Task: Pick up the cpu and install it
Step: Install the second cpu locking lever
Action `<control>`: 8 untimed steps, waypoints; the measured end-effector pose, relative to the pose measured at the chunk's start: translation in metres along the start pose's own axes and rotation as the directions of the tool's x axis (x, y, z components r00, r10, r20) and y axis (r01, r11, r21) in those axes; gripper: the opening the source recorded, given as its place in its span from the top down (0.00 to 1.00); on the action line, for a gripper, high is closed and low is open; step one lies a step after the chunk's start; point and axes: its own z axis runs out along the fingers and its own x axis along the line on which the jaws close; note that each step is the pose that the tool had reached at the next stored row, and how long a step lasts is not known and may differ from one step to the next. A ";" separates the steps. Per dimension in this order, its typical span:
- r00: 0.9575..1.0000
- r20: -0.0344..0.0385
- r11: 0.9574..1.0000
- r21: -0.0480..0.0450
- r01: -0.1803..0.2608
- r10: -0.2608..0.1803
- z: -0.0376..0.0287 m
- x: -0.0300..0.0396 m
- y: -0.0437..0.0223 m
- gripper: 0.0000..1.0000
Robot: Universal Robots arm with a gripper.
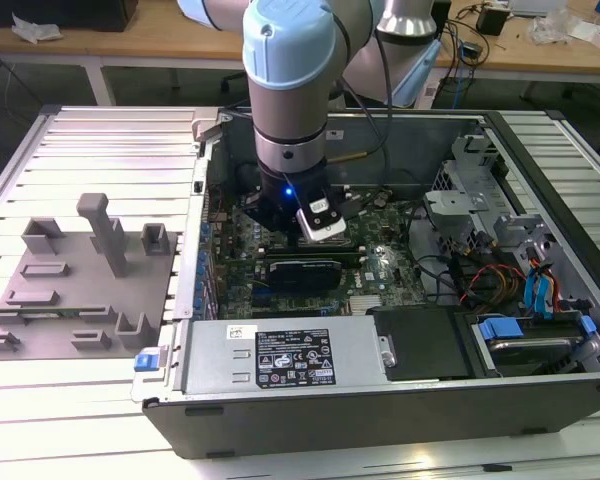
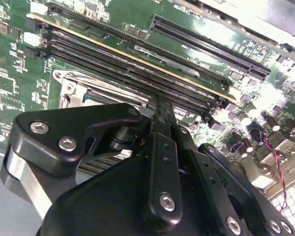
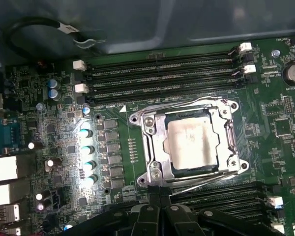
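Exterior view, left to right: grey plastic fixture (image 1: 75, 290) with upright pegs and slots on a ribbed white table (image 1: 100, 150) at left; open dark metal case (image 1: 380, 410) centre to right, with a long grey box (image 1: 280, 357) with a white label along its front edge. Pale blue and silver arm (image 1: 290, 80) comes down from top centre into the case over the green board (image 1: 380, 265). Blue-clipped cables (image 1: 540, 290) at far right.

First wrist view: capacitors (image 3: 86, 157) in a column at left; cpu (image 3: 192, 142), flat square with a dull silvery top, sits centre-right inside the metal socket frame (image 3: 150, 147); long black memory slots (image 3: 162, 73) run across above it.

Gripper (image 3: 160, 204) shows as matte black linkages at bottom centre, just beside the frame's edge, apart from the cpu. Its two fingers (image 2: 162, 147) lie pressed together, closed on nothing; bolted black plates and silver screws in the second wrist view.
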 end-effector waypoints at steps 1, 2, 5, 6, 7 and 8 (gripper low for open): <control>1.000 -0.003 1.000 -0.021 -0.001 0.001 0.0008 0.0019 -0.0006 0.89; 1.000 -0.005 0.999 -0.035 -0.002 0.002 0.0014 0.0025 -0.0008 0.89; 1.000 -0.007 0.998 -0.056 -0.004 0.004 0.0050 0.0026 -0.0020 0.89; 1.000 -0.008 0.998 -0.056 -0.004 0.004 0.0052 0.0027 -0.0023 0.89; 1.000 -0.008 0.998 -0.056 -0.004 0.004 0.0052 0.0026 -0.0023 0.89; 1.000 -0.008 0.998 -0.056 -0.004 0.004 0.0052 0.0026 -0.0023 0.89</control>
